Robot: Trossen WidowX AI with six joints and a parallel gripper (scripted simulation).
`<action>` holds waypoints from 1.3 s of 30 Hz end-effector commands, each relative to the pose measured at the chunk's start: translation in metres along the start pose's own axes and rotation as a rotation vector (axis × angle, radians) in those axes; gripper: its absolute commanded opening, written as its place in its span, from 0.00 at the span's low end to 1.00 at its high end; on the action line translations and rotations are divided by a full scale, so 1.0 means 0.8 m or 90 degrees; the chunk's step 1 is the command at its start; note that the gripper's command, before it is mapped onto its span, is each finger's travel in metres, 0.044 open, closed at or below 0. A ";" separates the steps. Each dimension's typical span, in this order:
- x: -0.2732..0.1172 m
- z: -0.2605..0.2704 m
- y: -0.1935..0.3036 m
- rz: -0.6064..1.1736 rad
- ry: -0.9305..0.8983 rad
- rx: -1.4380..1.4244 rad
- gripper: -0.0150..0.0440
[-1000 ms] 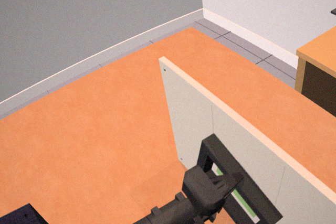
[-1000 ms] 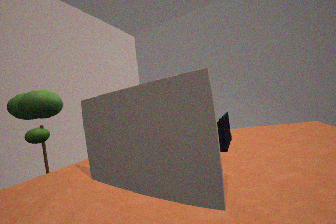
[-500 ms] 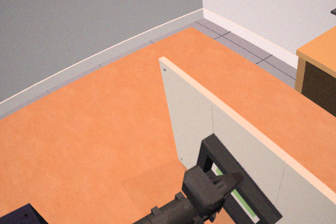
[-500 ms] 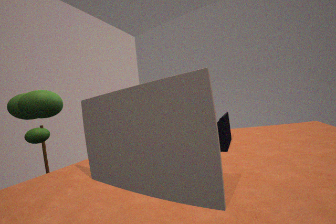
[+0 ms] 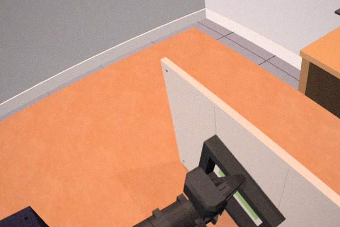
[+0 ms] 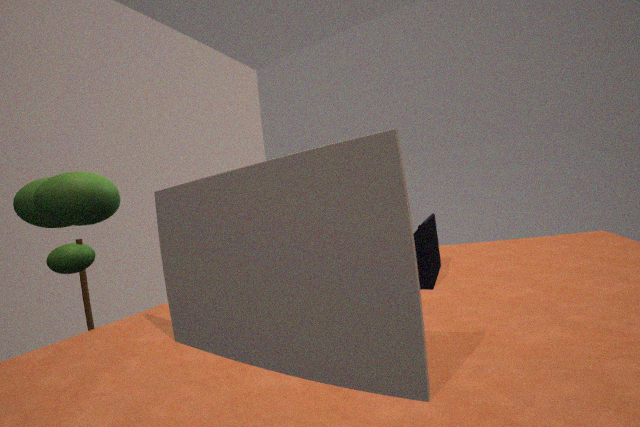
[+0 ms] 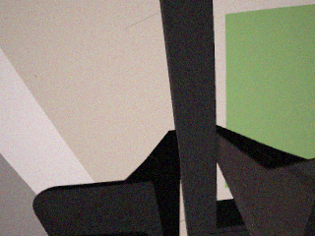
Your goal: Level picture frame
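At the bottom centre of the top view, my gripper (image 5: 233, 183) (image 7: 193, 135) is pinching the top bar of the dark picture frame (image 5: 247, 180) (image 7: 194, 74). One finger bears on each face of the bar. The frame is positioned at the lower right of that view, in front of the pale upright panel (image 5: 192, 114) (image 6: 289, 267) (image 7: 113, 88). Inside its border: a white margin and a green picture (image 5: 247, 203) (image 7: 266, 79). At the right edge stands a wooden cabinet (image 5: 324, 51).

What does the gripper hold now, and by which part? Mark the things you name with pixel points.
The gripper (image 5: 238, 183) (image 7: 193, 135) holds the frame (image 5: 254, 191) (image 7: 194, 64) by one dark bar of its border, one finger on each side.
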State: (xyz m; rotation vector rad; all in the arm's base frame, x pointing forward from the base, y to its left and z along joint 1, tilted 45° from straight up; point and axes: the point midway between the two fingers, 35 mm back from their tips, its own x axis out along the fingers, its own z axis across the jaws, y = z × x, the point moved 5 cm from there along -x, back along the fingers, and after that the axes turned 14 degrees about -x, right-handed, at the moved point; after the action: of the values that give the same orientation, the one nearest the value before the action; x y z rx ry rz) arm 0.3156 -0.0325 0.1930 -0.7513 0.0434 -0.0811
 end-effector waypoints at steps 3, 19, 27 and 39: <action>0.000 0.003 0.002 0.001 -0.006 -0.002 0.25; 0.000 0.004 0.008 0.001 -0.006 -0.002 0.25; 0.000 0.004 0.008 0.001 -0.006 -0.002 0.25; 0.000 0.001 0.009 0.001 -0.006 -0.002 0.25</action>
State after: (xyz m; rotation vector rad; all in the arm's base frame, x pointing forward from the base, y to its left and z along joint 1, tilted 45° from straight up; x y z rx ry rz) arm 0.3160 -0.0275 0.1885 -0.7516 0.0435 -0.0809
